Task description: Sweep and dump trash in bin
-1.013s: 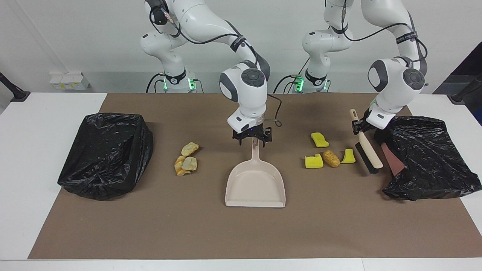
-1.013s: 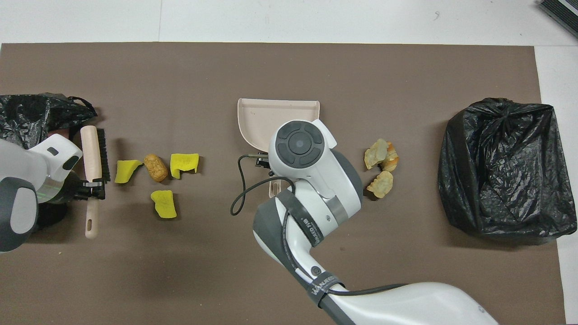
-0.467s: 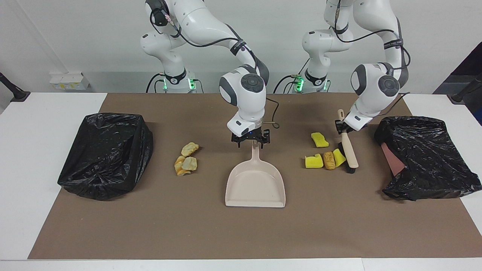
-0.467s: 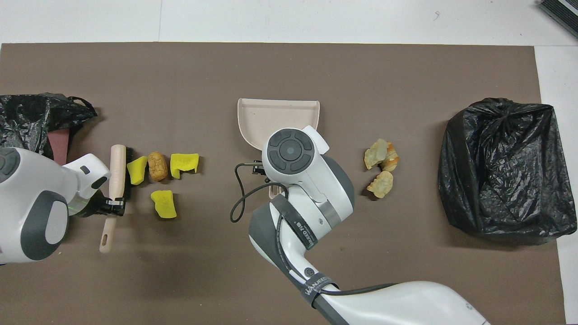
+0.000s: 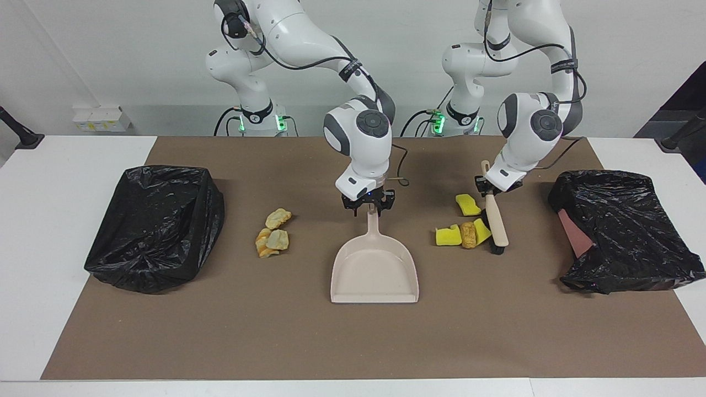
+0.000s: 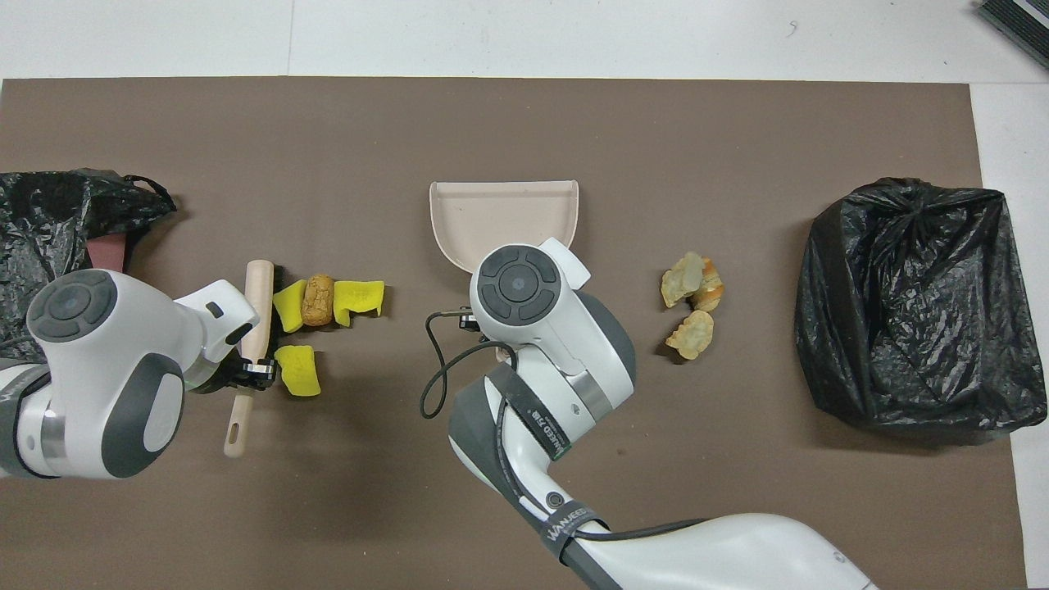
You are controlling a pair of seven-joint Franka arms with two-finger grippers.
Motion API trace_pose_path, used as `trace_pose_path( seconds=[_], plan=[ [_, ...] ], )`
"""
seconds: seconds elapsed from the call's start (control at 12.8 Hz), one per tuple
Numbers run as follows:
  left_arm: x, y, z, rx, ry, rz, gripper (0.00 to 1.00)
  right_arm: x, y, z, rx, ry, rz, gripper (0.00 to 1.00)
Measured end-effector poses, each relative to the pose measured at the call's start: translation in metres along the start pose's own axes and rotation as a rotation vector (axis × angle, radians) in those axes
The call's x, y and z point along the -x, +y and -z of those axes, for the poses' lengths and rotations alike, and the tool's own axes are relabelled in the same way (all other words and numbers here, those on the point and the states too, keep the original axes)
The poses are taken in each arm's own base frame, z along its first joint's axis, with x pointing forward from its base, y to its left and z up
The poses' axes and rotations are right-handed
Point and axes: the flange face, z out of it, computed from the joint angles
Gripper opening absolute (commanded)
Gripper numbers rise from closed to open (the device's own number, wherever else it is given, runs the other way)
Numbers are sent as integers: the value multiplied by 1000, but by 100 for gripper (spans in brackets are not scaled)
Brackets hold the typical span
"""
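Note:
My left gripper (image 5: pixel 485 190) is shut on the handle of a beige brush (image 5: pixel 495 220) (image 6: pixel 259 299). The brush's bristles rest on the mat against the trash: three yellow sponge chunks (image 5: pixel 448 236) (image 6: pixel 358 299) and a brown lump (image 5: pixel 469 235) (image 6: pixel 315 299), bunched together. A beige dustpan (image 5: pixel 375 270) (image 6: pixel 504 217) lies mid-mat with its handle toward the robots. My right gripper (image 5: pixel 369 208) sits at the tip of that handle; in the overhead view the hand hides it. Pale pastry pieces (image 5: pixel 274 231) (image 6: pixel 692 307) lie toward the right arm's end.
A bin lined with a black bag (image 5: pixel 154 226) (image 6: pixel 910 303) stands at the right arm's end of the mat. A second black bag (image 5: pixel 623 231) (image 6: pixel 57 213) with a reddish-brown panel showing lies at the left arm's end.
My left arm has swept the brush toward the dustpan, pushing a yellow chunk and the brown lump against another chunk. My right hand has shifted slightly at the dustpan handle.

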Motion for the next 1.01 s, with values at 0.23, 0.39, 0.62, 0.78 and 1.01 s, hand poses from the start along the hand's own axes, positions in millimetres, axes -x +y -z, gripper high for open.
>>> trace_pose_path(
  seconds=[0.23, 0.39, 0.62, 0.78, 1.01],
  plan=[
    [0, 14, 0, 5, 11, -4, 0, -3, 1, 4, -5, 8, 72, 0],
    [0, 17, 0, 5, 11, -7, 0, -11, 12, 6, -8, 11, 271, 0],
    [1, 25, -1, 2, 10, -10, 0, -34, 47, 34, -17, 43, 499, 0],
    [3, 38, -5, -1, 11, -22, 0, -33, 79, 57, -9, 30, 700, 0],
    [1, 47, -8, -1, 25, -22, 0, -20, 126, 68, -6, -29, 1065, 0]
  ],
)
